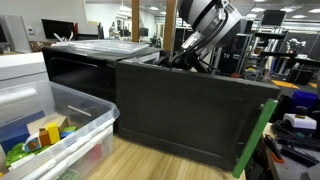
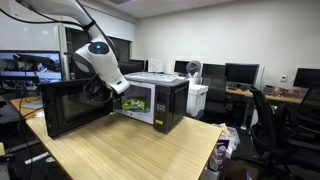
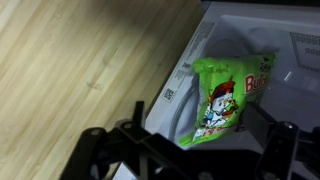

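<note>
Gripper [image 3: 188, 152] jaws wide apart, empty, close to green snack bag [image 3: 228, 95] inside open microwave [image 2: 170, 105]

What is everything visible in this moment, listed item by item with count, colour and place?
black microwave oven with open door: one, black, standing on the table.
green printed plastic snack bag: one, green with a cartoon figure, lying inside the oven's white cavity.
light wooden table: one, pale wood, under the oven.
clear plastic storage bin: one, transparent, holds colourful items, next to the oven's open door.
black office chairs: at least two, black, beyond the table.
dark computer monitors: several, black, on desks at the back.
white robot arm: one, white and black, reaching into the oven's opening.
tool: one, black, open and empty, close to the snack bag.
</note>
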You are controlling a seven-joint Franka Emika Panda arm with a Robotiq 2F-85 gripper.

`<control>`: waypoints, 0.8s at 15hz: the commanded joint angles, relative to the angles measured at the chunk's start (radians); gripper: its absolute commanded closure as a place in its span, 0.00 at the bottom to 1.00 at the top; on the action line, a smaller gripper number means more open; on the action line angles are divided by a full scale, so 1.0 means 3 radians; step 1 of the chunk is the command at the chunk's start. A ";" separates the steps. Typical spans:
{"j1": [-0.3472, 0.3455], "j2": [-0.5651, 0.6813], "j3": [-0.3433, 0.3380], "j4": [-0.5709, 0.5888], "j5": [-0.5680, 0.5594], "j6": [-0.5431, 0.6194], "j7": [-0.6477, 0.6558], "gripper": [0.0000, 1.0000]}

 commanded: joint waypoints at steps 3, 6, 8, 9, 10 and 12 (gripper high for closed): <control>-0.0023 0.0185 0.0012 0.0110 0.0477 -0.0105 -0.0533 0.00; -0.0025 0.0304 0.0009 0.0222 0.0686 -0.0112 -0.0693 0.00; -0.0020 0.0391 0.0010 0.0317 0.0814 -0.0105 -0.0790 0.00; -0.0017 0.0432 0.0012 0.0365 0.0871 -0.0103 -0.0828 0.00; -0.0015 0.0463 0.0013 0.0402 0.0926 -0.0106 -0.0870 0.00; -0.0008 0.0530 0.0017 0.0477 0.1014 -0.0108 -0.0920 0.00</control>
